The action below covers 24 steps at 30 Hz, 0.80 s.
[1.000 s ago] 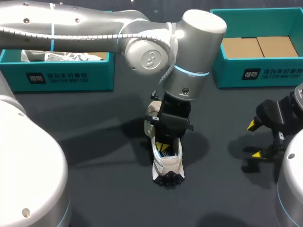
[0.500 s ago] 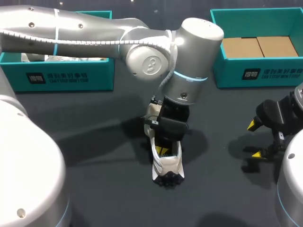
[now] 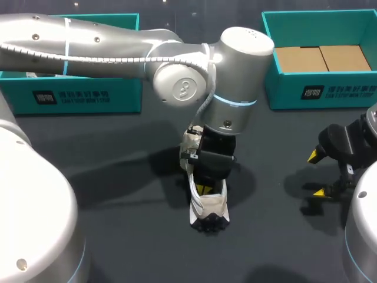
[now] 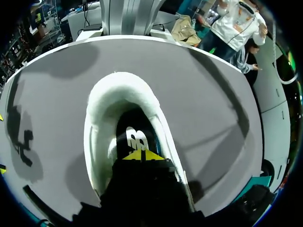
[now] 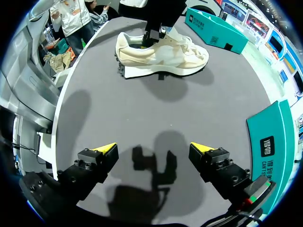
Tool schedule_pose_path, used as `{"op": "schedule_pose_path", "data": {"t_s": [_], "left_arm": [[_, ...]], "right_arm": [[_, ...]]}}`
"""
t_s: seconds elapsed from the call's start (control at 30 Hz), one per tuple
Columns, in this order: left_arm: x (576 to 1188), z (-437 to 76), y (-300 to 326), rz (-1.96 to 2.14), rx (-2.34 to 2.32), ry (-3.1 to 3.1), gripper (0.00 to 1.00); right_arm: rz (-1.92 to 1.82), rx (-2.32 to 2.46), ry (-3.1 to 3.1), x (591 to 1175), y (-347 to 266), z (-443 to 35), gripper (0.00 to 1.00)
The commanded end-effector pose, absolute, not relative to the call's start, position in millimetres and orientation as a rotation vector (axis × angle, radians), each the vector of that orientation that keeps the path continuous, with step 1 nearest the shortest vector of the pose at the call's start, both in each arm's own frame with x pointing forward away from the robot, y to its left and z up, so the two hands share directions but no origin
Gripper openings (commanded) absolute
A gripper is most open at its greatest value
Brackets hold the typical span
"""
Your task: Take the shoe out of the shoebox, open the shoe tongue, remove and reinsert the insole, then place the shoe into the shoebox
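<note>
**Shoe**: a cream trainer, upright on its sole on the dark bench. It sits about mid-bench, outside both boxes. Its long axis runs near to far. The heel, with black lugs, faces us. The toe points to the far edge, tipped slightly left, and in the head view our left arm hides it. Our right wrist view shows the shoe side-on, with the laces on the toe half.

**Insole**: dark, lying inside the shoe, seen through the padded white collar.

**Left pincer**: down in the heel opening, yellow tips pressed together just above the insole. We cannot tell whether they pinch anything.

**Right pincer**: fingers spread wide and empty, low over bare bench, well to the right of the shoe.

**Left teal shoebox**: at the far left of the bench, partly behind our left arm.

**Right teal shoebox**: at the far right, with its brown cardboard floor showing.
</note>
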<state>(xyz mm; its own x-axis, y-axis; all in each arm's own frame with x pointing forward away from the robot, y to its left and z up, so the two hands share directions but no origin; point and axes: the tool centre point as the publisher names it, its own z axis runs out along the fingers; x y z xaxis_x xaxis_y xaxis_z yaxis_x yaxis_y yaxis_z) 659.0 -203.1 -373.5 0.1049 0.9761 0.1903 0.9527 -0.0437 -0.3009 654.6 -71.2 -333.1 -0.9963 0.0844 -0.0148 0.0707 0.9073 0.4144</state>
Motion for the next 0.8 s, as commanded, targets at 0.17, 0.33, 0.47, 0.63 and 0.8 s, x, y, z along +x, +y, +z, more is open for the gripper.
{"op": "schedule_pose_path", "data": {"t_s": [0.17,0.33,0.47,0.63,0.8], "left_arm": [[655.8,-344.5,-184.6,0.011,-2.081,-1.888,0.0],[654.1,-366.1,-184.1,-0.015,-2.04,-1.88,0.0],[652.2,-383.8,-184.6,-0.026,-2.014,-1.892,0.0],[650.5,-400.6,-186.4,-0.005,-2.015,-1.92,0.0],[650.8,-404.6,-189.7,0.068,-2.013,-1.983,0.0]], "right_arm": [[0.654,0.125,3.035,652.7,-71.2,-332.3,1.0],[0.654,0.125,3.035,652.7,-71.2,-332.3,1.0],[0.654,0.125,3.035,652.7,-71.2,-332.3,1.0],[0.654,0.125,3.035,652.7,-71.2,-332.3,1.0],[0.654,0.125,3.035,652.7,-71.2,-332.3,1.0]]}}
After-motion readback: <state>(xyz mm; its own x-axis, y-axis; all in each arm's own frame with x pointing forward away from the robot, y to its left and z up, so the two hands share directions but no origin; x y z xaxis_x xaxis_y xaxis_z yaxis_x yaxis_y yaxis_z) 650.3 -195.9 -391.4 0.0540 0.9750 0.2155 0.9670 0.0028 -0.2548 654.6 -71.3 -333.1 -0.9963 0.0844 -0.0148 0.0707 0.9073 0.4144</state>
